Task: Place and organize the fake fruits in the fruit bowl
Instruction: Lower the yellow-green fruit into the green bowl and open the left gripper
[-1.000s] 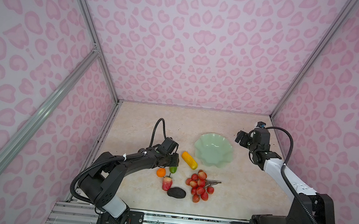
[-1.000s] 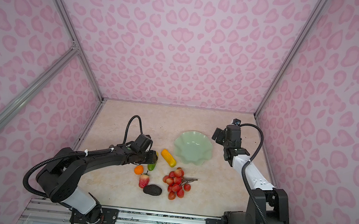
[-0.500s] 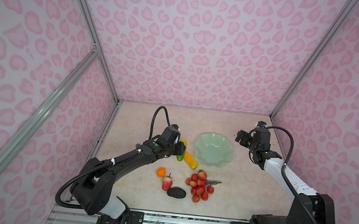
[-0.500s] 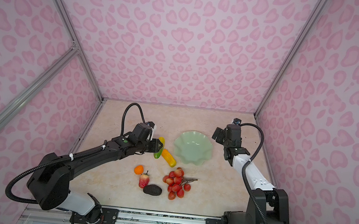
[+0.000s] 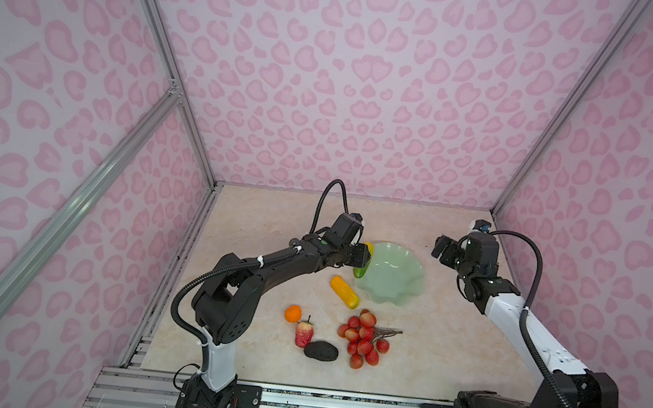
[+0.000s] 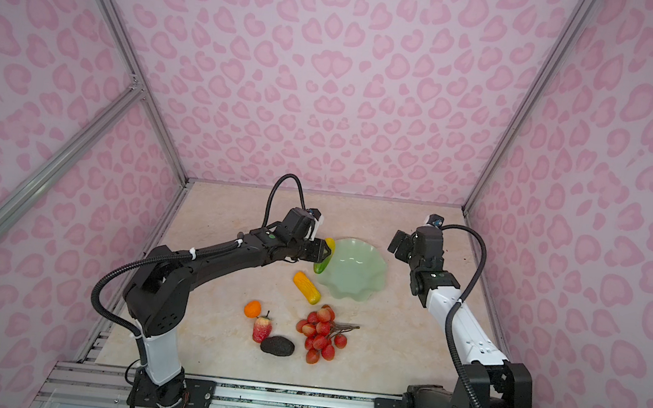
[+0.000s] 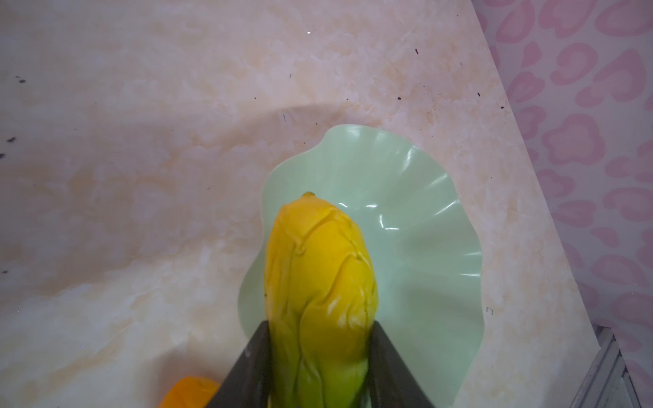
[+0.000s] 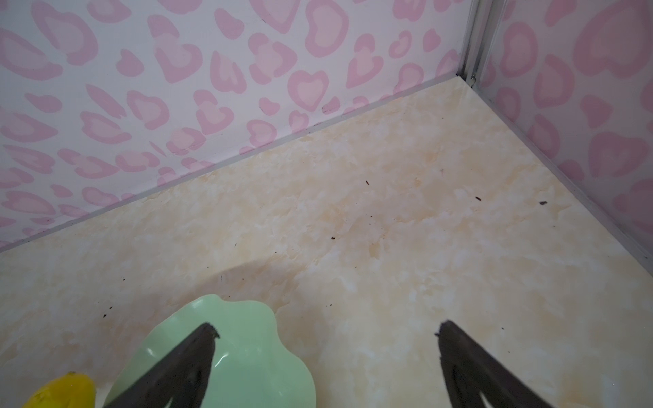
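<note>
Robotics test cell: a booth closed on three sides by pink heart-print wall panels (image 5: 371, 93), held in bare silver aluminium struts (image 5: 64, 215) that cross the upper left and right of the frame. A black-and-white robot arm (image 5: 268, 263) at lower left and a matching arm (image 5: 512, 318) at lower right stand mounted on a slotted metal rail (image 5: 335, 407) along the bottom edge. Small plastic toy fruits (image 5: 362, 337) lie on the beige marble-look tabletop (image 5: 273, 215).
</note>
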Available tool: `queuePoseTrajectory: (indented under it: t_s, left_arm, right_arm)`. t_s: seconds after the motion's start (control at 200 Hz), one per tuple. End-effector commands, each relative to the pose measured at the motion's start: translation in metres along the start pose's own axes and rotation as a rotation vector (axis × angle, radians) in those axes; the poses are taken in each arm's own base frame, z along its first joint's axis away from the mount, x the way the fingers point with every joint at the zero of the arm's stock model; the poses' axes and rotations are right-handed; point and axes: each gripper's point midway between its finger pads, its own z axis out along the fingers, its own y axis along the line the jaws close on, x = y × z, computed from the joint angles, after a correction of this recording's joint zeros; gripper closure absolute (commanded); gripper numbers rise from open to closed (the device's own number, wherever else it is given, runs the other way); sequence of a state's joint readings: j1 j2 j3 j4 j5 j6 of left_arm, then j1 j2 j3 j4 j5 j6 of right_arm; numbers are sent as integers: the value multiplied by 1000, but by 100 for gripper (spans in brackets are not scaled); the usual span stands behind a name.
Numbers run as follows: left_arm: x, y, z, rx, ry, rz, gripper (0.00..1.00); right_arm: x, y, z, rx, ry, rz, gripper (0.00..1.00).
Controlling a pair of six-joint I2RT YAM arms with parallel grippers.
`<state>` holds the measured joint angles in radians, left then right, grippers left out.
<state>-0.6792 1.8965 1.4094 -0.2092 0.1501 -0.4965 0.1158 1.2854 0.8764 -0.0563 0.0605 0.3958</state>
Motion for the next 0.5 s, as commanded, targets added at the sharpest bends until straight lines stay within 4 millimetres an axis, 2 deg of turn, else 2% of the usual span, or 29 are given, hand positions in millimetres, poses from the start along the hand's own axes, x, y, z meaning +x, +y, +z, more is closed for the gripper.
queuePoseTrajectory:
  t_s: [0.0,0.26,0.495]
  left_arm:
    - [-2,-5,11,19,3,-12,60]
    - [12,3,26,1,47,-54,54]
    - [2,-5,20,20,22,-53,49]
  right_arm:
    - [3,-5,0,20,-4,-15,2]
    - [2,-8,2,30,-3,-9,2]
    - [3,-7,-1,26,4,-13,2]
